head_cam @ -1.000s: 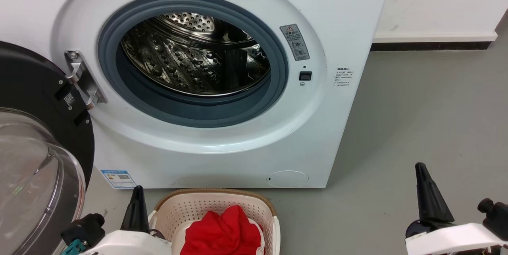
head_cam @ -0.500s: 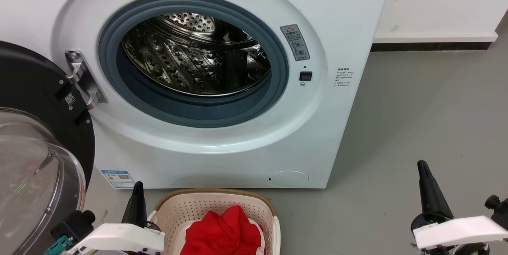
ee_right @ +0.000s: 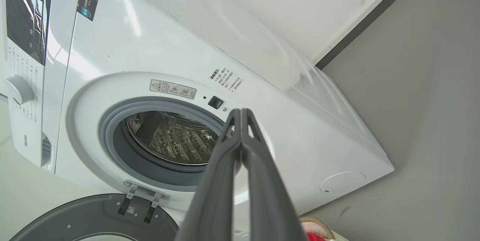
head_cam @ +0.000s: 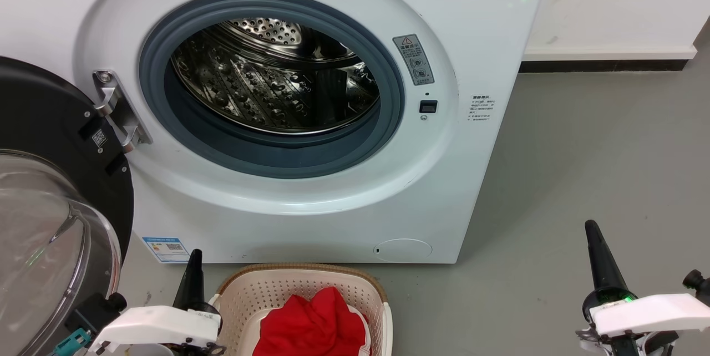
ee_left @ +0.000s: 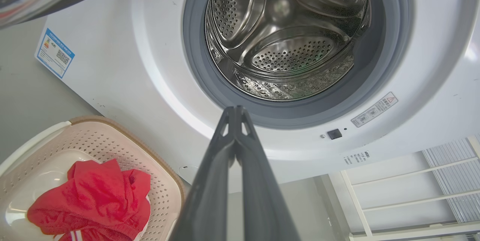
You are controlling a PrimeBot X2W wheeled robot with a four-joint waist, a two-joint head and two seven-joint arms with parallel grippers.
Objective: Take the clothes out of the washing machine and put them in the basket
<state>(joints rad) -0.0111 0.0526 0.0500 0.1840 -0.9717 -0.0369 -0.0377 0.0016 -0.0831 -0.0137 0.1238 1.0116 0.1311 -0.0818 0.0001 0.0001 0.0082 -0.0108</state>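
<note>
The white washing machine (head_cam: 310,217) stands with its black-framed glass door (head_cam: 50,223) swung open to the left; its steel drum (head_cam: 272,79) holds nothing that I can see. Red clothes (head_cam: 313,325) lie bunched in the cream basket (head_cam: 302,281) on the floor in front of the washer. In the left wrist view the red clothes (ee_left: 90,199) sit in the basket (ee_left: 123,147) at lower left. My left gripper (head_cam: 194,259) is shut, just left of the basket. Well right of the machine, above the floor, my right gripper (head_cam: 592,228) is also shut.
Grey floor (head_cam: 582,151) spreads to the right of the washer up to a white wall with a dark skirting strip (head_cam: 599,65). A white shelf frame (ee_left: 405,192) shows in the left wrist view beyond the machine.
Both arms have barely shifted in the head view. The clothes and basket have not moved.
</note>
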